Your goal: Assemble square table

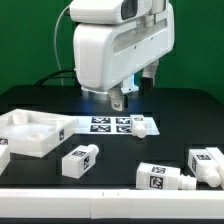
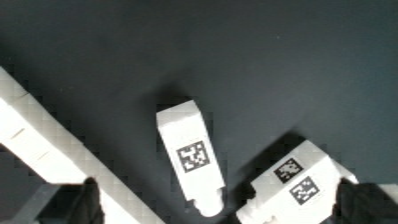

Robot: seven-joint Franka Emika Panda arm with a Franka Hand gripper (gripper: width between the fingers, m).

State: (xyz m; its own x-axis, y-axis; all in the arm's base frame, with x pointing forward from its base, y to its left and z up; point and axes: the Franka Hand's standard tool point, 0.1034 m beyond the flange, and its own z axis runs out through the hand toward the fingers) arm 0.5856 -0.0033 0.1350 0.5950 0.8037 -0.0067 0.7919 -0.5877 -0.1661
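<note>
Empty fingers hover above the marker board.
They hang apart, holding nothing. The square top sits on the dark surface at the exterior view's left, with the legs loose in front. I'd centre over the leg beside the top and grip across its narrow sides.

The white arm hangs low at centre, its end effector pointing straight down, jaws spread wide and gripping nothing.

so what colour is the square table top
White, with a black marker tag on its side. The square table top shows best in the exterior view.
</note>
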